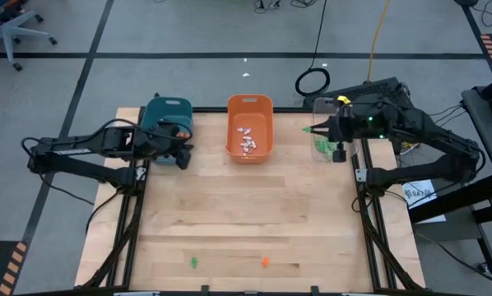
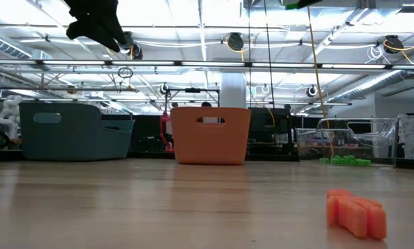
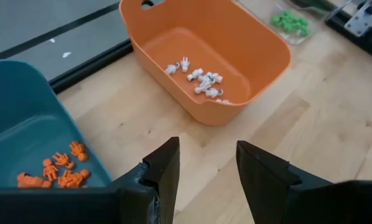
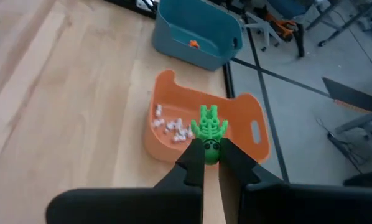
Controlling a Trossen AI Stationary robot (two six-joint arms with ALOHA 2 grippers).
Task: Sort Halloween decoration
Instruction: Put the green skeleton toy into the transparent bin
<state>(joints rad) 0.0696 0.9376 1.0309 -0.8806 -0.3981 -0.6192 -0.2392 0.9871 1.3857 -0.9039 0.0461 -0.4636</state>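
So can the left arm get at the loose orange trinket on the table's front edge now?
Probably yes. The left pincer is open and empty beside the teal bin, and only bare table lies between it and the orange trinket, though it's a long stretch.

Matt wooden table (image 1: 246, 214), smooth plastic bins (image 1: 250, 123)

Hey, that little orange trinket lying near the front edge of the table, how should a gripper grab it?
Judging by the views, come straight down from above. The orange trinket lies flat on the bare table, low and longer than it is tall, with only a green trinket well off to its side. Close the fingers across its narrow middle rather than its lumpy ends. The open left gripper is free for it.
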